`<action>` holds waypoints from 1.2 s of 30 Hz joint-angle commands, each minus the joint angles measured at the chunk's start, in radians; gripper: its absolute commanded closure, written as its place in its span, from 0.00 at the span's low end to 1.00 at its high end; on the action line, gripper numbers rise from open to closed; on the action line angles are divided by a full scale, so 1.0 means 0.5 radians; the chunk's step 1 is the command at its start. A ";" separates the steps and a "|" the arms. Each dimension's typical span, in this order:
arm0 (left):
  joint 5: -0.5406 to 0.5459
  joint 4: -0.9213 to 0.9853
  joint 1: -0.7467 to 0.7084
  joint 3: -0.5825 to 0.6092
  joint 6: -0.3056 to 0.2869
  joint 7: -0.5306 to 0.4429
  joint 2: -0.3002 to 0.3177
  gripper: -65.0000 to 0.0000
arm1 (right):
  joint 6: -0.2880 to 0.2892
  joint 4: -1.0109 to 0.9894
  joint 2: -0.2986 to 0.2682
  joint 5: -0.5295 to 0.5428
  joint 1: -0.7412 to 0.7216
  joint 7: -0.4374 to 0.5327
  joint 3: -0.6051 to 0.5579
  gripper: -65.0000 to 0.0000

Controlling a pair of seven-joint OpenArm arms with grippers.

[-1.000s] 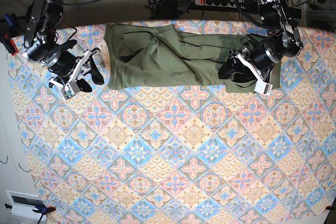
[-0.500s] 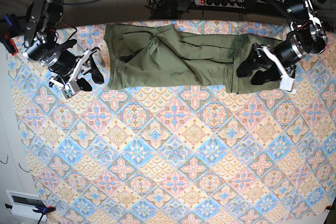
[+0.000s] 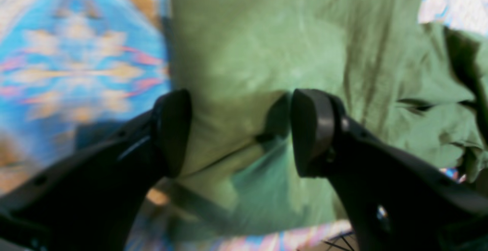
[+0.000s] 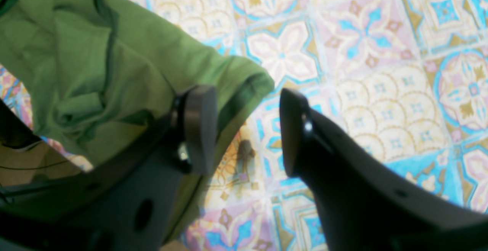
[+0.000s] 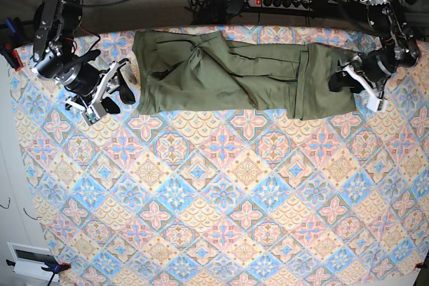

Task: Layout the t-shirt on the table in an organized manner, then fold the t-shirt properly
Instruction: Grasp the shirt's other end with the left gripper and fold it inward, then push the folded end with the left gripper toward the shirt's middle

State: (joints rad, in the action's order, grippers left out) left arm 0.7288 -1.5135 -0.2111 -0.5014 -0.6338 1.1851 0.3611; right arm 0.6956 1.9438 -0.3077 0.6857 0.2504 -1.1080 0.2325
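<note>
The t-shirt (image 5: 234,75) lies as a long folded band along the far edge of the table (image 5: 221,192), rumpled toward its 9 o'clock end. Compared with a second ago, the left gripper (image 5: 343,80) has drawn outward but is still over the band's 3 o'clock end, while the garment's outline is unchanged. Left wrist view: the left gripper (image 3: 240,131) hangs with jaws spread wide over the green cloth, holding nothing. The right gripper (image 5: 117,92), at 9 o'clock of the shirt, has barely shifted. Right wrist view: the right gripper (image 4: 244,129) stands wide apart and empty, straddling the hem corner of the t-shirt (image 4: 114,75).
</note>
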 commanded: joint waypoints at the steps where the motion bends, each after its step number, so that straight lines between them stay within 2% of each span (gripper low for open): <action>1: 0.054 -0.028 0.019 0.090 -0.020 -0.058 0.025 0.38 | 0.005 0.027 -0.025 0.033 -0.018 0.045 0.009 0.60; 5: 0.103 -0.028 0.016 0.320 -0.020 -0.067 0.025 0.38 | 0.005 0.027 -0.025 0.029 -0.018 0.045 0.009 0.60; 8: 0.103 -0.028 0.016 0.369 -0.020 -0.073 0.025 0.38 | 0.005 0.027 -0.025 0.029 -0.018 0.042 0.012 0.60; 12: 0.109 -0.031 0.016 0.332 -0.020 -0.079 0.031 0.38 | 0.005 0.027 -0.025 0.029 -0.018 0.042 0.015 0.60; 17: 0.118 -0.200 0.013 0.041 -0.026 -0.067 0.025 0.38 | 0.005 0.027 -0.025 0.029 -0.018 0.042 0.009 0.60; 21: 0.290 -0.393 -0.079 0.035 -0.026 -0.064 0.025 0.37 | 0.005 0.027 -0.025 0.029 -0.018 0.042 0.009 0.60; 24: 0.385 -0.516 -0.122 0.170 -0.017 -0.064 0.025 0.37 | 0.005 0.027 -0.025 0.029 -0.018 0.042 0.009 0.60; 27: 0.311 -0.516 -0.113 0.372 -0.014 -0.076 0.013 0.37 | 0.005 0.027 -0.025 0.029 -0.018 0.042 0.009 0.60; 32: 0.054 -0.500 -0.110 0.415 0.137 -0.079 -0.187 0.37 | 0.005 0.027 -0.025 0.029 -0.018 0.042 0.009 0.60; 36: -0.121 -0.500 -0.092 0.431 0.149 -0.076 -0.346 0.37 | 0.005 0.027 -0.025 0.029 -0.018 0.042 0.009 0.60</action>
State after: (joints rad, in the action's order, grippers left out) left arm 0.6483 -1.7485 -0.2680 -0.2859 -0.5560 1.1660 0.1825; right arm 0.6956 1.9438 -0.3073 0.6830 0.2504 -1.1107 0.2306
